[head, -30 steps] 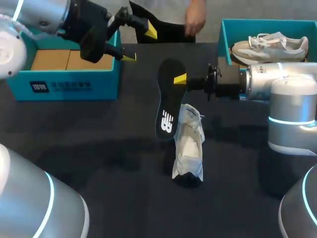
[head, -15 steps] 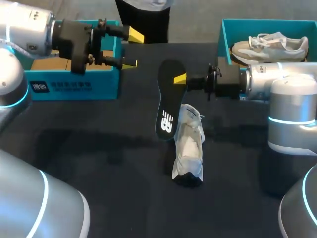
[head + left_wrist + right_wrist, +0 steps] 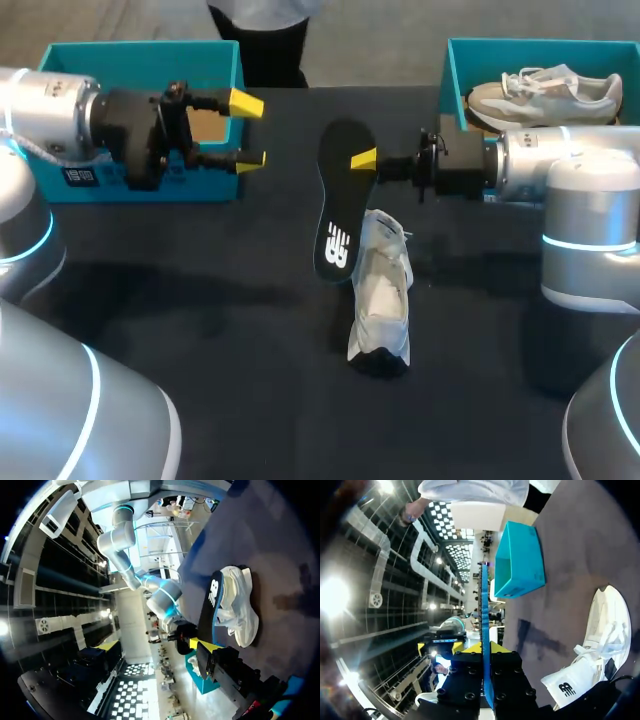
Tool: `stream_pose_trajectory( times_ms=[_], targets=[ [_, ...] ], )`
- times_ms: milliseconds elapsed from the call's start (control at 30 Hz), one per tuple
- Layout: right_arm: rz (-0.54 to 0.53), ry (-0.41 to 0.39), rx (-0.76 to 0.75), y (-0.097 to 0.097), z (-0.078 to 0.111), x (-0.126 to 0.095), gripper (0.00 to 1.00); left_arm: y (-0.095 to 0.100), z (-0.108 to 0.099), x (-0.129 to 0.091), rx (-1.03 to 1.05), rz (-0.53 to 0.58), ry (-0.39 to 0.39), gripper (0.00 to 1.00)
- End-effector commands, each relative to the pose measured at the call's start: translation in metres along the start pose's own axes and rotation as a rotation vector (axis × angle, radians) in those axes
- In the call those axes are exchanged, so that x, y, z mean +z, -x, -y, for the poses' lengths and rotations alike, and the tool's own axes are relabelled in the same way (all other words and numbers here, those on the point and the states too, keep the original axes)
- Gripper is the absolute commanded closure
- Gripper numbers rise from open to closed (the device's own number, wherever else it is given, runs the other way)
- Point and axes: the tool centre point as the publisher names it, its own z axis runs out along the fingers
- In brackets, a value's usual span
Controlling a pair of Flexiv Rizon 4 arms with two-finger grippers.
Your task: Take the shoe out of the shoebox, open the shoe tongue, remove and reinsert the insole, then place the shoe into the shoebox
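Note:
My right gripper [image 3: 365,158] is shut on the upper part of a black insole [image 3: 338,205], holding it up on edge at the table's middle. The insole's lower end hangs by the collar of the white shoe [image 3: 382,300], which lies on the dark table. In the right wrist view the insole [image 3: 483,610] shows edge-on as a thin blue strip between the yellow tips of the right gripper [image 3: 484,649], with the shoe [image 3: 607,625] beside it. My left gripper [image 3: 247,130] stands open, empty, left of the insole. In the left wrist view, insole [image 3: 212,605] and shoe [image 3: 241,611] lie ahead of the left gripper [image 3: 156,647].
A teal shoebox [image 3: 140,52] stands at the back left, partly behind my left arm. A second teal box [image 3: 455,70] at the back right holds another pale shoe [image 3: 545,92]. In the right wrist view the left box [image 3: 520,562] lies beyond the insole.
My left arm has drawn back from over the far-left box towards the front, its open gripper now pointing right. The hand at the far edge is gone. Right arm and insole are still.

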Motion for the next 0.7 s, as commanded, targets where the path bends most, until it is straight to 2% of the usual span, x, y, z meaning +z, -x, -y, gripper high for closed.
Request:
stream_pose_trajectory(
  times_ms=[33,67,200,367,700],
  targets=[
    [0.000,0.002,0.000,0.001,0.000,0.002,1.00,-0.011,-0.006,-0.002,0.001,0.050,-0.030,0.00],
    [0.000,0.002,0.000,0.001,0.000,0.002,1.00,-0.019,-0.006,-0.003,0.000,0.053,-0.032,0.00],
    [0.000,0.002,0.000,0.001,0.000,0.002,1.00,-0.032,-0.008,-0.005,-0.007,0.049,-0.022,0.00],
    [0.000,0.002,0.000,0.001,0.000,0.002,1.00,-0.045,-0.019,-0.002,-0.013,0.038,0.014,0.00],
    [0.000,0.002,0.000,0.001,0.000,0.002,1.00,-0.045,-0.019,-0.002,-0.013,0.038,0.014,0.00]
  ],
)
